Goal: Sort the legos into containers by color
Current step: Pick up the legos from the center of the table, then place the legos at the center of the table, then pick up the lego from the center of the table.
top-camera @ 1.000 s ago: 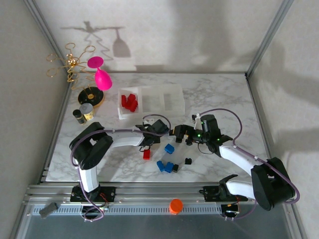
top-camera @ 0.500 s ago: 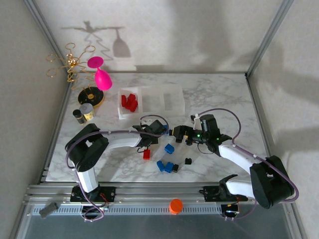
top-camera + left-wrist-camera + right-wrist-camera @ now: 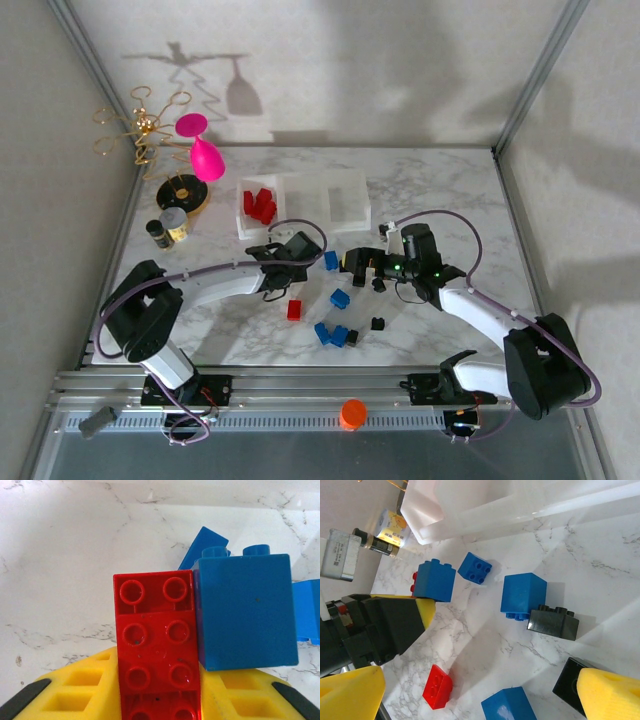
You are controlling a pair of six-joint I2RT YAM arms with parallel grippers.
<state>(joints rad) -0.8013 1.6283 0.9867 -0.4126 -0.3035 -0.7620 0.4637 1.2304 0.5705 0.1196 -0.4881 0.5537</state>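
We find the left gripper (image 3: 316,258) over the middle of the bench (image 3: 450,200), its jaws drawn in on a red brick (image 3: 157,645) held between the yellow pads (image 3: 75,690). A blue brick (image 3: 242,612) sits hard against the red one's side, and we cannot tell whether it is clipped to the red or merely pinched alongside. The right gripper (image 3: 358,268) hangs just beside them, jaws wide apart and holding nothing. The bins (image 3: 305,205) stand in a row toward the far edge, left of middle, and the leftmost holds several red pieces (image 3: 258,205). More pieces lie between the grippers and the near edge: a loose red brick (image 3: 294,310), a blue cluster (image 3: 330,335) and small black bricks (image 3: 378,323). Our judgement on handling is that these are light, rigid, hard plastic, unlikely to break if dropped. The smooth walls look slippery, though, so a shallow or off-centre pinch could let a piece twist or pop out. The best hold is probably across two flat opposite side walls, low on the body and clear of the studs. The black ones are the smallest and will likely want the pads centred carefully. Two colours in one grip is a concern, since each belongs in a different bin. If the blue one is merely wedged, it may drop partway.
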